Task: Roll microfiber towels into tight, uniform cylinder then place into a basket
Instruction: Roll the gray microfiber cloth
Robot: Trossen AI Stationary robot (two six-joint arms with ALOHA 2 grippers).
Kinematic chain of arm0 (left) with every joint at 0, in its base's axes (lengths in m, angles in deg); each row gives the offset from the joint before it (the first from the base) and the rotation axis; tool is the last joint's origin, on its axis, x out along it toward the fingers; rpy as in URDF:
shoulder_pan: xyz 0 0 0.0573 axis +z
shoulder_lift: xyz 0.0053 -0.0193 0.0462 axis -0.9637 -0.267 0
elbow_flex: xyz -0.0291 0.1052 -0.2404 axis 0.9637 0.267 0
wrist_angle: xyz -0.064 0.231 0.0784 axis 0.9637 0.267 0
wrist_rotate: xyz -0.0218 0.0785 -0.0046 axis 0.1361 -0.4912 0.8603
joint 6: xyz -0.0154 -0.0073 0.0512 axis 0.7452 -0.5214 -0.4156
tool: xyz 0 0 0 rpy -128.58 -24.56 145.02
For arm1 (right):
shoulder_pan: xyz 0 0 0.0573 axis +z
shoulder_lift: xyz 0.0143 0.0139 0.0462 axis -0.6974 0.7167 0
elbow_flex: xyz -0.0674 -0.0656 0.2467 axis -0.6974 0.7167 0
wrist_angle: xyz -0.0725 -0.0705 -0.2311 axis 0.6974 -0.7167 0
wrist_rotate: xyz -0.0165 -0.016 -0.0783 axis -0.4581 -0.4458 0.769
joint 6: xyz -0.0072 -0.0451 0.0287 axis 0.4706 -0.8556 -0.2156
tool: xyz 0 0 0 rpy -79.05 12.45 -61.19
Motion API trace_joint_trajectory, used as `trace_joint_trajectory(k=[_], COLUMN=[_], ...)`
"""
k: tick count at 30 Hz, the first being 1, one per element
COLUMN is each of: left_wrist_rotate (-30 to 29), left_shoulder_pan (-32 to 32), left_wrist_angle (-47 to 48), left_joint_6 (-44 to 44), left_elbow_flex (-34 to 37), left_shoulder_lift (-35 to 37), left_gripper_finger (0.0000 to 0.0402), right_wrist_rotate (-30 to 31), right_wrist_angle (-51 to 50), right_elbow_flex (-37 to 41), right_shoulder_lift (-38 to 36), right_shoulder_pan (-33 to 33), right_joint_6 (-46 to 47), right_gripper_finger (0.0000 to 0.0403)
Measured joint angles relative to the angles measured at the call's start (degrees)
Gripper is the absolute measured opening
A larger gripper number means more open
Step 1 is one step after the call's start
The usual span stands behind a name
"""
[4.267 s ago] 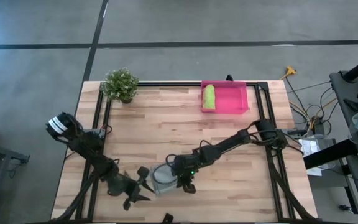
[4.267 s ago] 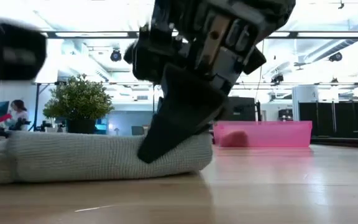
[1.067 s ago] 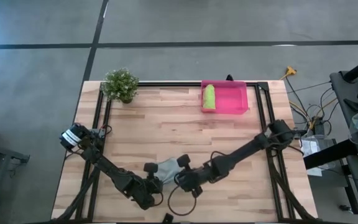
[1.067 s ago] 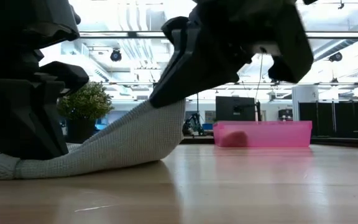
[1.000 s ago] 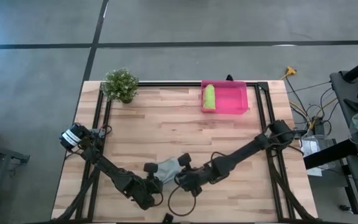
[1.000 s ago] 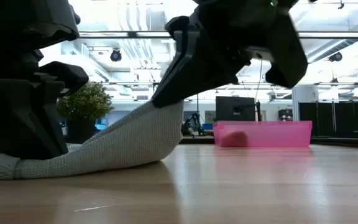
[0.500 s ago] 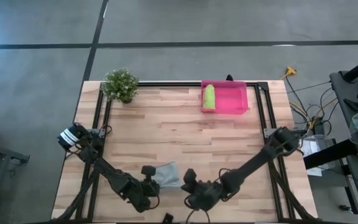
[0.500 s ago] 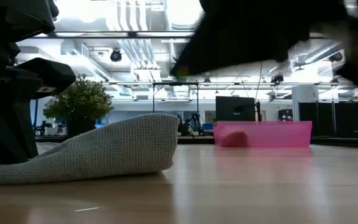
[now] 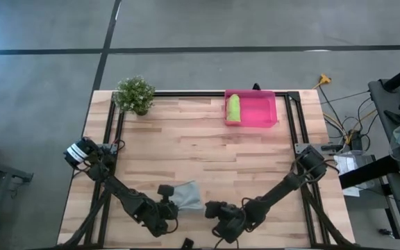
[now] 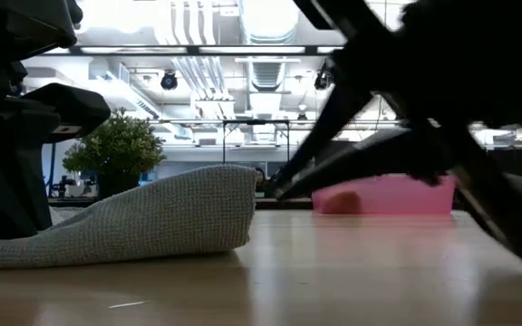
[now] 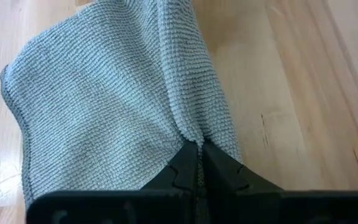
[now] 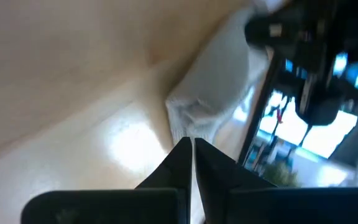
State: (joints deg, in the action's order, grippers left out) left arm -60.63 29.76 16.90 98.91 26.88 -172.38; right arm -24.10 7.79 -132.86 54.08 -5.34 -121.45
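Grey towel [image 11: 123, 106] in left end effector [image 11: 199, 163]

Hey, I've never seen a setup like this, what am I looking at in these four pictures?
A robot with two dark arms works at a wooden table. One camera looks down from above, one sits at table height, and one rides on each wrist. The left hand is shut on a corner of a grey towel. The right hand is shut and empty, just beside the towel. Farther back stand a small plant and a pink basket holding a rolled green towel.
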Motion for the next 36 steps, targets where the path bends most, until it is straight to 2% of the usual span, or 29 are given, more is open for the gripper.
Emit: trace_joint_trajectory(k=[5, 12, 15, 22, 25, 33, 36], left_wrist_rotate=[0.02, -0.37, -0.61, -0.7, -0.72, -0.76, -0.64], left_shoulder_pan=[0.0, 0.0, -0.03, -0.22, -0.28, -0.37, -0.39], left_wrist_angle=[-0.2, -1.22, -2.68, -4.72, -4.96, -5.55, -6.77], left_joint_6=[-0.69, -0.79, -0.41, 2.68, 5.51, 10.51, 11.53], left_elbow_flex=[0.19, 0.78, 0.94, 0.51, 0.77, 0.81, 0.79], left_shoulder_lift=[0.02, 0.02, 0.02, 0.02, 0.02, 0.02, 0.02], left_gripper_finger=[0.0001, 0.0001, 0.0001, 0.0001, 0.0001, 0.0001, 0.0001], right_wrist_rotate=[-4.83, -5.51, -2.7, -5.9, -7.2, -7.18, -8.54], right_wrist_angle=[-0.39, -1.31, -1.88, -0.46, -0.65, -0.4, -0.88], right_elbow_flex=[0.11, -0.98, -1.12, -1.12, -1.45, -4.77, -4.49], right_shoulder_lift=[-1.23, -1.75, -1.75, -1.75, -1.75, -1.91, -1.97], right_shoulder_pan=[0.87, -1.59, -1.52, -0.68, -0.34, 1.07, 1.46], right_joint_6=[-6.84, 1.62, -6.4, -19.36, -23.25, -27.1, -31.35], right_gripper_finger=[0.0013, 0.0013, 0.0013, 0.0016, 0.0035, 0.012, 0.013])
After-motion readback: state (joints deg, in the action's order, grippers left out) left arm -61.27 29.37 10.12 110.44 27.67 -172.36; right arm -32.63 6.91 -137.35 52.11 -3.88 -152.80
